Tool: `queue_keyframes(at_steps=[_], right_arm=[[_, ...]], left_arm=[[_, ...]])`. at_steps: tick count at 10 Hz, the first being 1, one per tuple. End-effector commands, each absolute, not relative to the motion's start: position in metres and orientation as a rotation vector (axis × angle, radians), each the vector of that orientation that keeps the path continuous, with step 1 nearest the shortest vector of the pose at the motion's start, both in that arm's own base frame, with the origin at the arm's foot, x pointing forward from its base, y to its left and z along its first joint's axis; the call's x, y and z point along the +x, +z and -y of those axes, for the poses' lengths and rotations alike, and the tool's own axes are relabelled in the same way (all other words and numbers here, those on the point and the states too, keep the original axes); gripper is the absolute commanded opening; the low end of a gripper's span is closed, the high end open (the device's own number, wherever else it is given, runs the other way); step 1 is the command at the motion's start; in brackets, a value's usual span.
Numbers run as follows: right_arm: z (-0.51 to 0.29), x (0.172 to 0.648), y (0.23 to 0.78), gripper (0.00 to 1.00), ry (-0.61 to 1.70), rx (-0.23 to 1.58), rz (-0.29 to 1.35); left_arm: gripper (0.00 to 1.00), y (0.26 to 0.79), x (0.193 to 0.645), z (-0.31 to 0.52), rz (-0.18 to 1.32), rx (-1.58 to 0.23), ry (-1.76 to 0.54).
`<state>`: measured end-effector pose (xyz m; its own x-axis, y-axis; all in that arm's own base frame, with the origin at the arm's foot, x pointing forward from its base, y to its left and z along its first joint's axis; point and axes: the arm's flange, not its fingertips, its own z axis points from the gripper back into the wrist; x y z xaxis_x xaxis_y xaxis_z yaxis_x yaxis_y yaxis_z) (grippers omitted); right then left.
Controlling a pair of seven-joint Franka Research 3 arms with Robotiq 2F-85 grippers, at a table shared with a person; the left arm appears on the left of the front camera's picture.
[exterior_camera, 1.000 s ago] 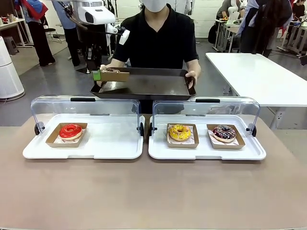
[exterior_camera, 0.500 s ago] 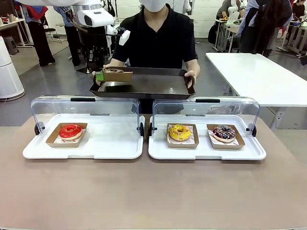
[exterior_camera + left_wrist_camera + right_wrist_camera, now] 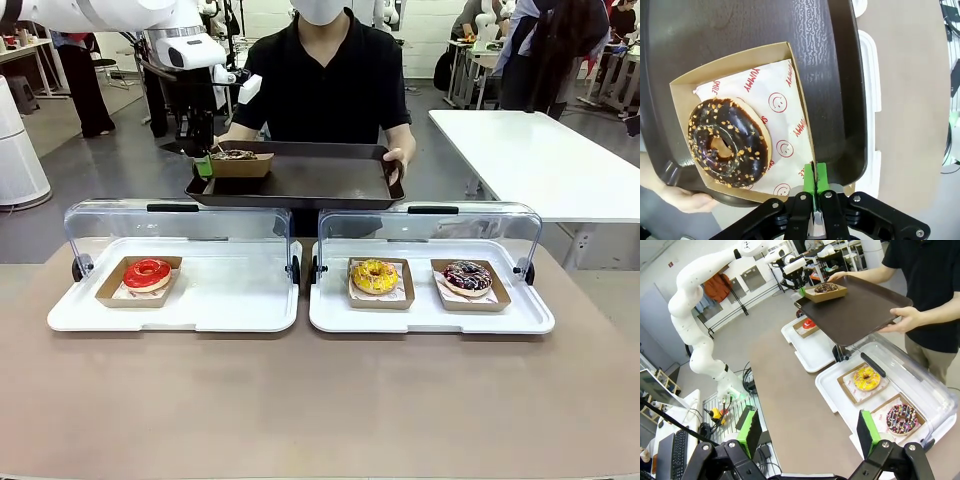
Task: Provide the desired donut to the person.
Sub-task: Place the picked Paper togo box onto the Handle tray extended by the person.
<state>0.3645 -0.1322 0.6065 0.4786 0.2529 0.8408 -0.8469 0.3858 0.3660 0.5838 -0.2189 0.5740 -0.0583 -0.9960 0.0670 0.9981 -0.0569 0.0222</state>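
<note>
My left gripper [image 3: 815, 179] pinches the donut box [image 3: 732, 69] rim at left edge of tray [image 3: 740, 25]; seat it flat, then let go gently.

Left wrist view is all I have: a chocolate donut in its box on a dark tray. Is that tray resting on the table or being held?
Observer: The person holds the tray in both hands, up off the table.
Operator: Which donuts sit on the table itself?
Observer: A red donut in the left case; a yellow donut and a dark sprinkled donut in the right case.
</note>
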Motion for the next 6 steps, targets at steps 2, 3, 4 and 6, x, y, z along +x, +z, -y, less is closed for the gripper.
queue_keyframes(at_steps=[2, 3, 4, 6], right_arm=[[0.1319, 0.3645, 0.6069, 1.00, 0.806, 0.924, 0.787], [0.1319, 0.3645, 0.6069, 1.00, 0.806, 0.924, 0.787], [0.1319, 0.3645, 0.6069, 1.00, 0.806, 0.924, 0.787], [0.1319, 0.3645, 0.6069, 1.00, 0.806, 0.924, 0.787]], left_arm=[[0.61, 0.5728, 0.5958, 0.2118, 0.106, -0.054, -1.656], [0.61, 0.5717, 0.5922, 0.2122, 0.116, -0.053, -1.665], [1.00, 0.5727, 0.5932, 0.2116, 0.114, -0.051, -1.669], [1.00, 0.5752, 0.5935, 0.2101, 0.105, -0.044, -1.679]])
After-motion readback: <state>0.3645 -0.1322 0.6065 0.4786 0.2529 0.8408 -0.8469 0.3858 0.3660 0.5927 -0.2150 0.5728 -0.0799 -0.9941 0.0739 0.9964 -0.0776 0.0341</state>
